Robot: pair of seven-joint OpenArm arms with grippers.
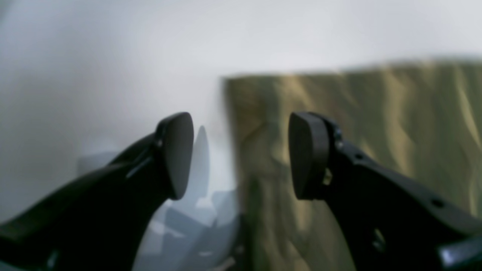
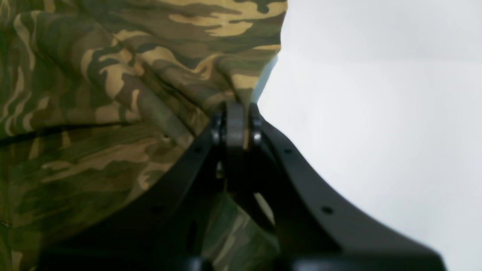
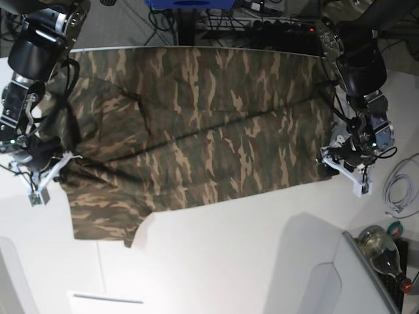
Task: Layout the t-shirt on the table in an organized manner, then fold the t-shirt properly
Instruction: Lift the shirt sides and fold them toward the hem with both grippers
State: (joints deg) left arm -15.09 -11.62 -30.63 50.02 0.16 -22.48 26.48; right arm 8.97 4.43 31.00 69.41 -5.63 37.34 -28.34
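No text, label, brand, number or sign can be read anywhere here.
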